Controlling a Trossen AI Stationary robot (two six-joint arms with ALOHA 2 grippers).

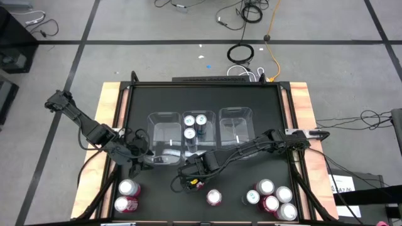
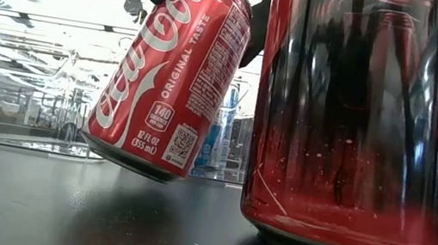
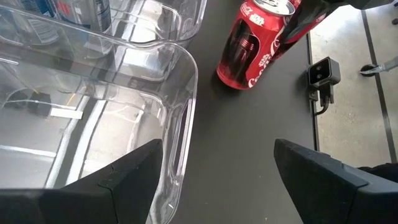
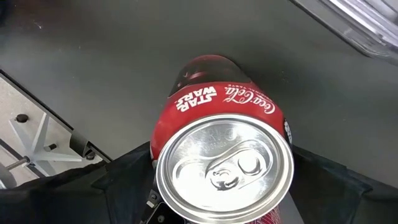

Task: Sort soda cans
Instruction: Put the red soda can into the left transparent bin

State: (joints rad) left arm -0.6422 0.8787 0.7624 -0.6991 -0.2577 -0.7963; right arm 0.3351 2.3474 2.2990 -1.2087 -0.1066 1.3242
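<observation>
My right gripper (image 1: 191,174) is shut on a red soda can (image 2: 174,72) in front of the three clear bins. The can is tilted, with its silver top (image 4: 224,165) toward the wrist camera. My left gripper (image 3: 217,168) stands open over the near left corner of the left bin (image 3: 186,68), with nothing between its fingers. Three blue cans (image 1: 193,123) stand upright in the middle bin (image 1: 196,145). More cans stand on the table at the near left (image 1: 127,194), near middle (image 1: 214,198) and near right (image 1: 273,201). My right gripper pinches the red can between its two fingers (image 4: 124,171), on opposite sides of the wall just below the top rim (image 4: 160,134). The fingers come steeply from above. The can hangs tilted, its bottom edge (image 2: 130,161) at or just above the table; which, I cannot tell.
The left bin and the right bin (image 1: 235,113) hold no cans. One red can (image 2: 358,126) stands very close to the low camera. A small black camera (image 3: 322,73) sits at the table's near edge. Bare black tabletop (image 1: 163,188) lies between the can groups.
</observation>
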